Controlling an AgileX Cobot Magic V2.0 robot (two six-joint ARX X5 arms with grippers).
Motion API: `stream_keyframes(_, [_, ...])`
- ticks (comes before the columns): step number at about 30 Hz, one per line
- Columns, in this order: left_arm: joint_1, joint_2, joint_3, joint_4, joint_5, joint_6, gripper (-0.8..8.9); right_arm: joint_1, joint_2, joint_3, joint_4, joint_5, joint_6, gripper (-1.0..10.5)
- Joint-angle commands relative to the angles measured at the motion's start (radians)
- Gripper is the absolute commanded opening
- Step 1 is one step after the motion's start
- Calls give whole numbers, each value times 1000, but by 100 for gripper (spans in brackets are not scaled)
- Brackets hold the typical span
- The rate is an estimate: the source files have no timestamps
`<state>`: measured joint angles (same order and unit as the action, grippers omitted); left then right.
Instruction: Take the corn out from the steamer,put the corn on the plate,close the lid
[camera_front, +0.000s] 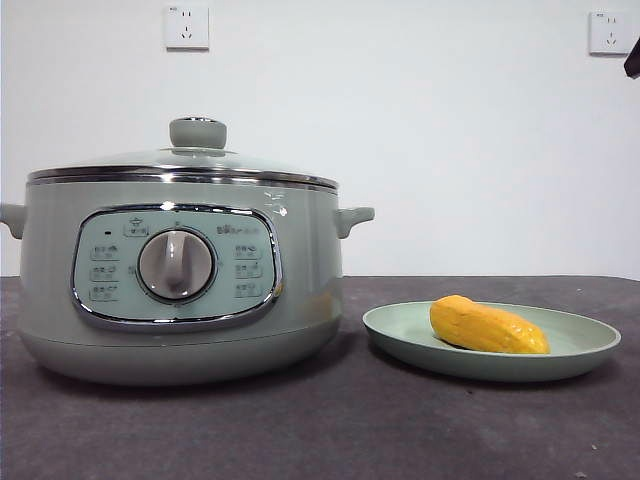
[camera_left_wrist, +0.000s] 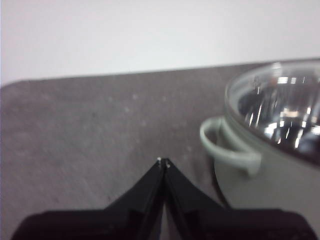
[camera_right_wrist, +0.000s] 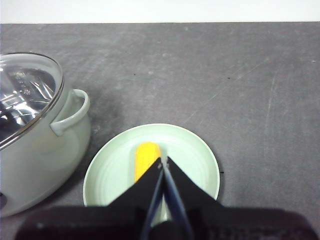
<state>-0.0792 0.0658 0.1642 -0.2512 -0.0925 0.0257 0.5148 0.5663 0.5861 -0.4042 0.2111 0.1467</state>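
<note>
Steamer (camera_front: 180, 290) bulks over one side of bench (camera_front: 330, 430), lid (camera_front: 185, 165) seated on rim, knob (camera_front: 197, 132) tallest point; side handles jut outward. Plate (camera_front: 490, 342) low, just beside steamer, narrow gap between. Corn (camera_front: 487, 326) lies on plate, only slight rise. Bench open in front of both and beyond plate. Right hand (camera_right_wrist: 163, 161) above plate, jaws together. Left hand (camera_left_wrist: 163, 161) over bare bench beside steamer handle (camera_left_wrist: 225, 145), jaws together.
</note>
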Motion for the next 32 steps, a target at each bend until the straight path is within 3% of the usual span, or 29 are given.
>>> stream_keyframes(1, [16, -6, -57, 43, 26, -5, -3, -2, -2, -7, 3, 4, 12, 2])
stream_keyframes(11, [29, -20, -152, 40, 52, -56, -3, -2, -2, -7, 3, 4, 12, 2])
stream_keyframes(32, [28, -62, -151, 46, 69, -56, -3, -2, -2, -6, -1, 4, 12, 2])
